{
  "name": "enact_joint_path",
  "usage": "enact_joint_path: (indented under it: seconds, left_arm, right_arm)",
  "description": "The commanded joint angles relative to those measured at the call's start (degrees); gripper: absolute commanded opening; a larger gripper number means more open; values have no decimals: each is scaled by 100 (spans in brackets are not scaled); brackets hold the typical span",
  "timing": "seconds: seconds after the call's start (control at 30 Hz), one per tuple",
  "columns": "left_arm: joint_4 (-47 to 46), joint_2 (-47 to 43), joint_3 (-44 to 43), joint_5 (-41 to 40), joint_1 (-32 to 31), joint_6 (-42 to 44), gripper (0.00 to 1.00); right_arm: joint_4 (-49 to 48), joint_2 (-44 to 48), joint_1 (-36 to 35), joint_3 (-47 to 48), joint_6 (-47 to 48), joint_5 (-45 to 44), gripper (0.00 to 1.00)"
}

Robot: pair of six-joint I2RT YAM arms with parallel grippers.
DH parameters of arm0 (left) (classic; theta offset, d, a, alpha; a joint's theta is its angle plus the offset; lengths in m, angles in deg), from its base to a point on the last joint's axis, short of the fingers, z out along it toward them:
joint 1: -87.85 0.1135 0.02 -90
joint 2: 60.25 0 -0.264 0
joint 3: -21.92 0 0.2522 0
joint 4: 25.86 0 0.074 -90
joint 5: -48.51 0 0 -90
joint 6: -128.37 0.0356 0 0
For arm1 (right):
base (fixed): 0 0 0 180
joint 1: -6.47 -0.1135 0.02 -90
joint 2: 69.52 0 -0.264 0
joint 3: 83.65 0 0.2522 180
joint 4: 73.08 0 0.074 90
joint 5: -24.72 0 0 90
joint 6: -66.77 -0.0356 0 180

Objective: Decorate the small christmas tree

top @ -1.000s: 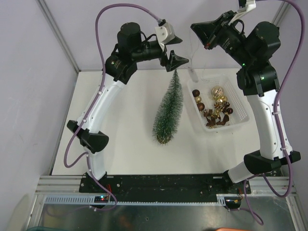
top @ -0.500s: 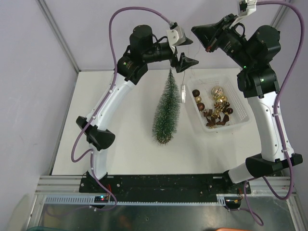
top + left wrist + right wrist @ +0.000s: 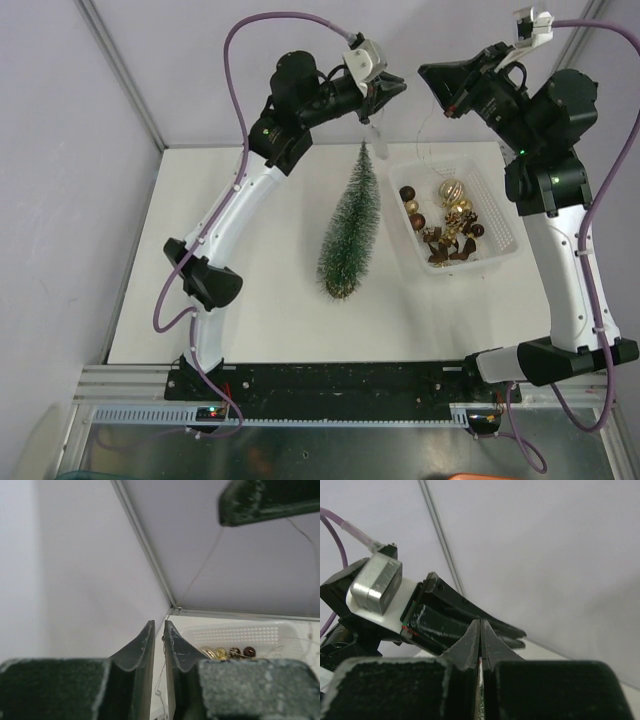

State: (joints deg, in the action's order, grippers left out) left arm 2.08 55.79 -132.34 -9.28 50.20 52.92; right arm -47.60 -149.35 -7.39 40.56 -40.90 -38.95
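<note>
Left pincer [image 3: 396, 88] raised above the tree [image 3: 350, 230] tip, nearly shut, thread [image 3: 200, 566] in its slit, grip unclear. Right pincer [image 3: 424, 72] clamped on thread.

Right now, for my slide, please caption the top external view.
Left gripper and right gripper hover near the top of the small christmas tree, white basket of baubles alongside.

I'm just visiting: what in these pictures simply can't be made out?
- Top view: the pale ornament beside the top of the small christmas tree is too small to identify, and its thread is too thin to follow.
- Left wrist view: it is unclear whether the left jaws pinch that thread. The fingers hide the front of the basket.
- Right wrist view: neither tree nor basket is in frame.
</note>
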Motion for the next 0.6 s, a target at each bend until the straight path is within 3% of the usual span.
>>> enact_joint_path:
  seconds: [0.0,0.1,0.23,0.5,0.57]
  left_arm:
    - [-703,-5,-201,-664,-26,135,14]
    - [-866,-23,-95,-1161,-92,530,7]
    - [-1217,-188,327,-1739,-131,1186,1]
    - [-1383,-361,689,-2119,-125,1673,0]
    - [-1382,-411,788,-2150,-119,1711,0]
  right_arm:
    - [-296,356,98,-266,176,-177,0]
    - [-272,512,122,-610,356,-368,0]
    - [-339,738,128,-1189,503,-581,13]
    - [-495,1183,150,-2351,522,-1193,65]
    - [-425,1284,166,-2599,507,-1423,74]
